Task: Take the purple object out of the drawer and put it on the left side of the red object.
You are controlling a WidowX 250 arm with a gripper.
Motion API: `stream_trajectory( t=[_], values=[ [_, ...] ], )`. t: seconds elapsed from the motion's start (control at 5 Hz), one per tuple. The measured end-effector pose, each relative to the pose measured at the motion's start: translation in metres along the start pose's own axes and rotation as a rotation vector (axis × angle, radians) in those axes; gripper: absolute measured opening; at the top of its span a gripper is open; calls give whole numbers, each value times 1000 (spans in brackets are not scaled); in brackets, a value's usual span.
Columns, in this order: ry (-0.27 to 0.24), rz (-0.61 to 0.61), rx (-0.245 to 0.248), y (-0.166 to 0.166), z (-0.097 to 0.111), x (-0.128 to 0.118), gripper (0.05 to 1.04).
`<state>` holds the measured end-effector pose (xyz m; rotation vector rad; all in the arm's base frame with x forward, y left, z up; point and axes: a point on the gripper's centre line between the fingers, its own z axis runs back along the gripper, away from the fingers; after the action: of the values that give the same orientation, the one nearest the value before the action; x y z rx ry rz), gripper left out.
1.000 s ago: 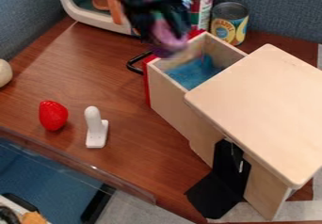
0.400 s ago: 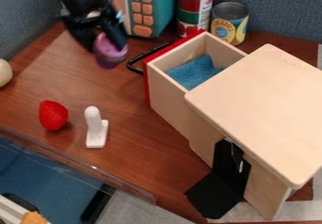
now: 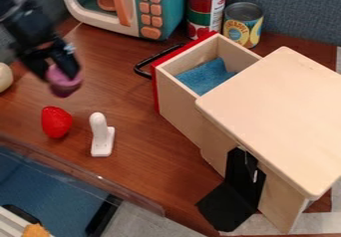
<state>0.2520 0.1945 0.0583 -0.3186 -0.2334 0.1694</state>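
Observation:
At the upper left, my black gripper [image 3: 59,66] is shut on the purple object [image 3: 64,83], which hangs just below the fingertips. Both are above and slightly behind the red object [image 3: 56,122], a strawberry-like shape resting on the wooden table [image 3: 143,154], with a small gap between purple and red in the view. The wooden drawer [image 3: 188,98] stands pulled out from its box, with a blue cloth [image 3: 206,76] inside.
Right of the red object stands a white L-shaped piece [image 3: 102,136]. A toy microwave [image 3: 160,12] and two cans [image 3: 243,25] are at the back. A pale round object [image 3: 5,76] sits at the left edge. The black drawer handle [image 3: 143,67] juts leftward.
The gripper has carried the purple object from over the drawer's front leftward and toward the camera, to near the red object. Drawer, red object and white piece have stayed put.

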Motion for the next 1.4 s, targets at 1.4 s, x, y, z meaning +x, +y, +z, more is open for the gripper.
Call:
stream_trajectory(
  t=[1.4],
  values=[
    [17, -84, -240, 99, 11, -37, 1005]
  ],
)
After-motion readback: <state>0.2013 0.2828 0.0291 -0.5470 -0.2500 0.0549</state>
